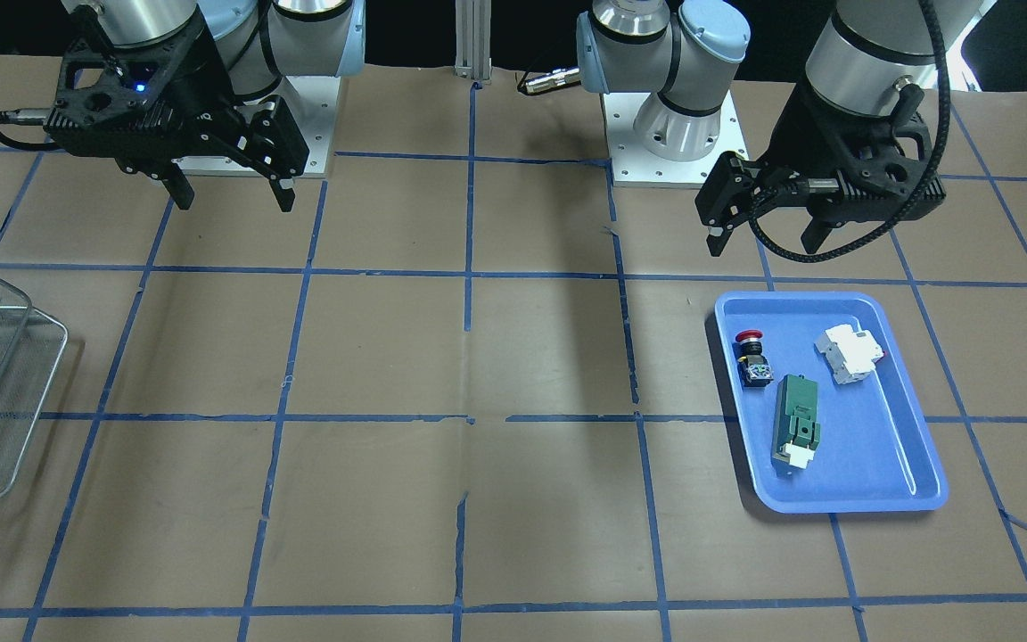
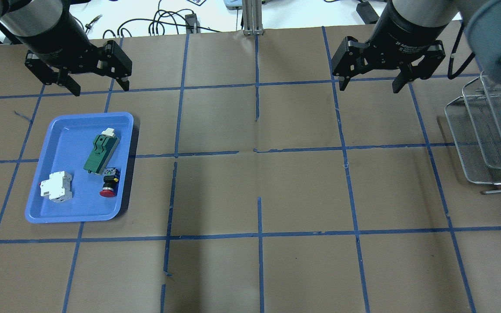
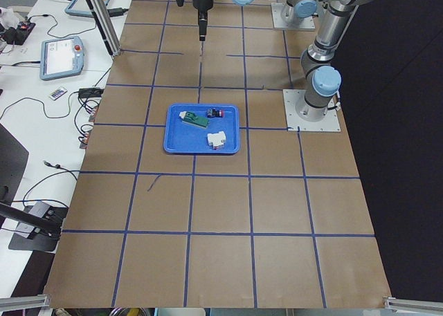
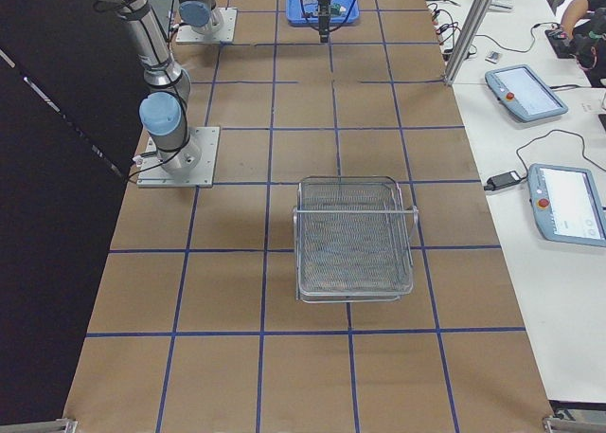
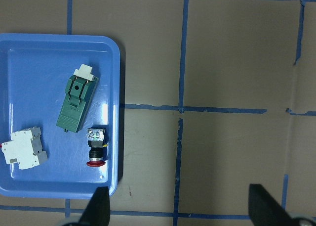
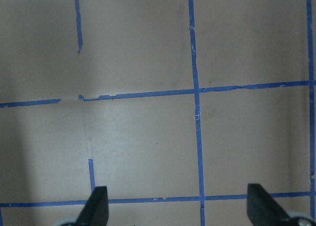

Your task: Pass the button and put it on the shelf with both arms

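Robotics lab, paper-covered table [image 2: 302, 195] gridded with blue tape [image 2: 260, 261], teach pendants [image 4: 566, 204] and cables [image 2: 160, 20] on side bench [image 4: 568, 300]

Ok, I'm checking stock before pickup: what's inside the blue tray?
Three parts lie in the blue tray: the red-capped button on its side, a green block next to it, and a white breaker-like block apart from both. Whatever is beneath them is covered.

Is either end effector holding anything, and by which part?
Nothing held: left end effector and right end effector are open; the button lies in the blue tray.
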`<state>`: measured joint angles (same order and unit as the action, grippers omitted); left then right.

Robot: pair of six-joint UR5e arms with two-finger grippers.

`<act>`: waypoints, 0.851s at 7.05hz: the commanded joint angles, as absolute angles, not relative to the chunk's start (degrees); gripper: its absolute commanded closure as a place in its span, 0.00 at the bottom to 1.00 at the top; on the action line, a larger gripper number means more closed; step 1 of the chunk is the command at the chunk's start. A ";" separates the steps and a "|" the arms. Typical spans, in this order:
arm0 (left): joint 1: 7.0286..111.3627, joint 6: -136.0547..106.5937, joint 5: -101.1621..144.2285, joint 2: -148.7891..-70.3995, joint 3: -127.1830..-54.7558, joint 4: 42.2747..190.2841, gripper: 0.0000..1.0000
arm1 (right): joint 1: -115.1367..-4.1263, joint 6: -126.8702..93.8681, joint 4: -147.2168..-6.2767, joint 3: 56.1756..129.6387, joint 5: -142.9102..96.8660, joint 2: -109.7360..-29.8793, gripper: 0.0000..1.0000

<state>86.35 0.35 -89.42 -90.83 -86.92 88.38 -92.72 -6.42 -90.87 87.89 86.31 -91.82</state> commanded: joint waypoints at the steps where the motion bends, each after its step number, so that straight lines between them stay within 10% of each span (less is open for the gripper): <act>1: 86.40 0.35 -89.30 -90.70 -86.92 88.33 0.00 | -92.72 -6.42 -90.88 87.89 86.31 -91.85 0.00; 6: 85.70 3.05 -90.08 -90.09 -90.94 88.59 0.00 | -92.72 -6.42 -90.79 87.80 86.31 -92.02 0.00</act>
